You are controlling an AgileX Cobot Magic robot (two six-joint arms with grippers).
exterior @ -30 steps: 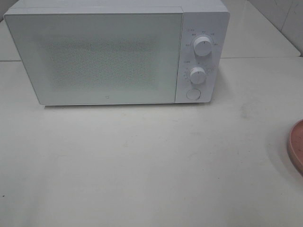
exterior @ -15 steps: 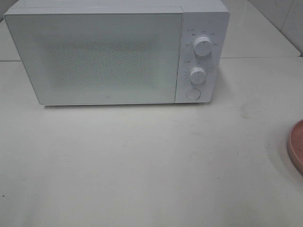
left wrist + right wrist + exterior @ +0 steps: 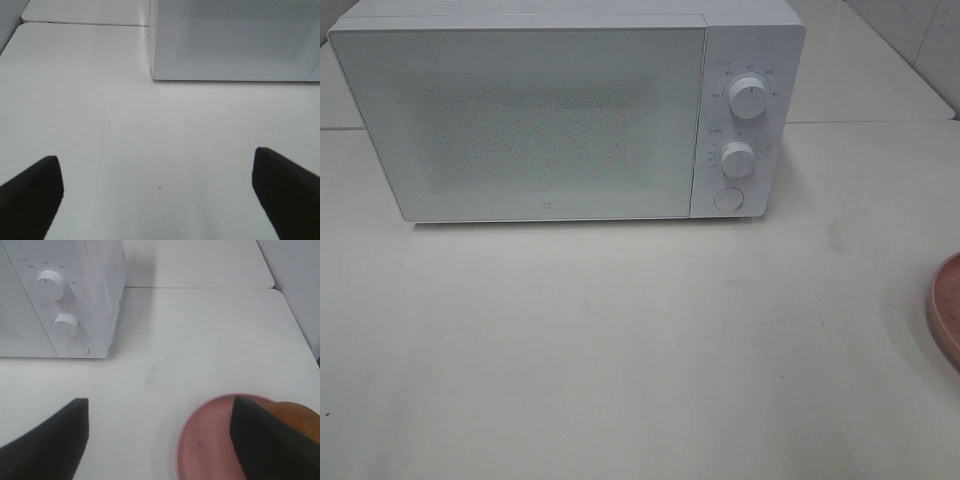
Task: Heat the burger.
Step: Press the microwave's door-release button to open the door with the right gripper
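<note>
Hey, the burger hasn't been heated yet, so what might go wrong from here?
The white microwave is shut, so lifting the golden-brown burger first would leave nowhere to put it. That burger, on the round pink plate, is largely hidden behind the open right claw. A misjudged grip might squash it or knock it off.

Shut microwave point(image 3: 550, 120) and pink plate point(image 3: 948, 315) on table point(image 3: 620, 350).

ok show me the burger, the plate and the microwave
burger point(image 3: 300, 415): right wrist view, top of the bun
plate point(image 3: 205, 440): right wrist view, bare inner surface
microwave point(image 3: 540, 120): exterior high view, middle of the door
</note>
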